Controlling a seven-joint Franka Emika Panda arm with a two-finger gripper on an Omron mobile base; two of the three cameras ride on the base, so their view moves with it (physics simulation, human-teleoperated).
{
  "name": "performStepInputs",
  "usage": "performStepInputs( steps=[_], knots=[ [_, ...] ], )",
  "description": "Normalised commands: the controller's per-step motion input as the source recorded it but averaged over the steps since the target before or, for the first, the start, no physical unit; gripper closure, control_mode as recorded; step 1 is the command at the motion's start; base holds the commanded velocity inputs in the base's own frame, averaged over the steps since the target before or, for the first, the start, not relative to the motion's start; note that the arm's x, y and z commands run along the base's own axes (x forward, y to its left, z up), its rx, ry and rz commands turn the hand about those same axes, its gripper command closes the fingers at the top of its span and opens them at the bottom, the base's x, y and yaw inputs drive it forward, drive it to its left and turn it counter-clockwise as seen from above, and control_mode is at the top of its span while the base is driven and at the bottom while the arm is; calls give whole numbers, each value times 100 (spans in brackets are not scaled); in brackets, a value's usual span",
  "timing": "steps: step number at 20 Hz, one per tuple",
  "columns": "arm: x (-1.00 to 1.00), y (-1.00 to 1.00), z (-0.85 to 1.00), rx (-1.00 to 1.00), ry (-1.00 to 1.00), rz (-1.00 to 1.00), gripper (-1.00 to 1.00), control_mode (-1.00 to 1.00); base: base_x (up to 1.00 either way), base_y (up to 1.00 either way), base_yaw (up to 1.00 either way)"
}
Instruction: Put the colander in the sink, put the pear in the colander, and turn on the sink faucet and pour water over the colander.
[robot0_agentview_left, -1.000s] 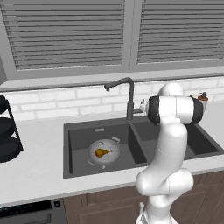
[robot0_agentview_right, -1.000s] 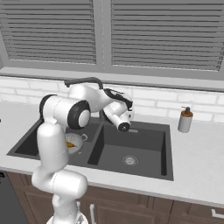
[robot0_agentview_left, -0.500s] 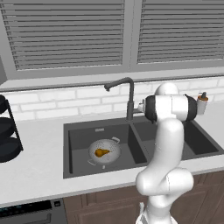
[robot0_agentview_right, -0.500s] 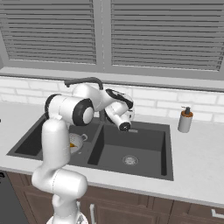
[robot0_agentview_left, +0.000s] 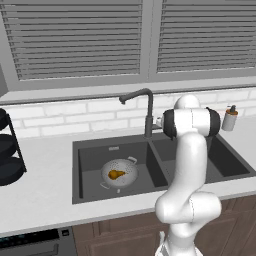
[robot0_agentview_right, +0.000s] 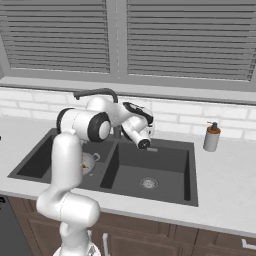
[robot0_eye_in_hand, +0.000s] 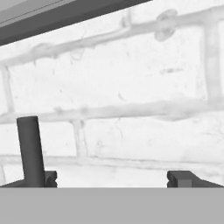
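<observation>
Colander: the colander (robot0_agentview_left: 120, 172) sits in the sink's left basin, lower centre of the left base view; thin perforated metal, likely light and stiff, already placed.
Pear: the pear (robot0_agentview_left: 116, 174) lies inside the colander; smooth, probably bruisable, needs no more handling.
Sink: the sink (robot0_agentview_left: 90, 192), dark and double-basined, spans the middle of both base views.
Sink faucet: the sink faucet (robot0_agentview_left: 146, 109) rises behind the divider, centre of the left base view, spout bending toward upper left; in the hand view a dark upright bar, seemingly part of it (robot0_eye_in_hand: 30, 151), stands at lower left against pale brick.
Gripper: the gripper (robot0_agentview_right: 146, 139) is at the centre of the right base view, just right of the faucet stem; jaws stand wide apart and hold nothing.
Handling: the faucet looks rigid, smooth metal, possibly slippery; a push should serve better than a pinch.
Where to take hold: judged, the side lever by the stem; I cannot make out its exact position.
Step in hand: approaching the faucet to start the water.
</observation>
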Motion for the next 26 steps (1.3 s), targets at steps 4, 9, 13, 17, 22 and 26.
performStepInputs(
  steps=[4, 9, 13, 17, 22, 26],
  knots=[
    [41, -2, -5, 0, 0, 0, -100, -100, 0, 0, 0],
    [27, -5, -2, 0, 0, -1, -100, -100, 0, 0, 0],
    [3, -43, 0, 0, 0, -8, -100, -100, 0, 0, 0],
    [0, -65, 0, 1, 0, -13, -100, -100, 0, 0, 0],
    [0, -75, 0, 3, 0, -14, -100, -100, 0, 0, 0],
    [0, -88, 2, 9, 0, -9, -100, -100, 0, 0, 0]
  ],
)
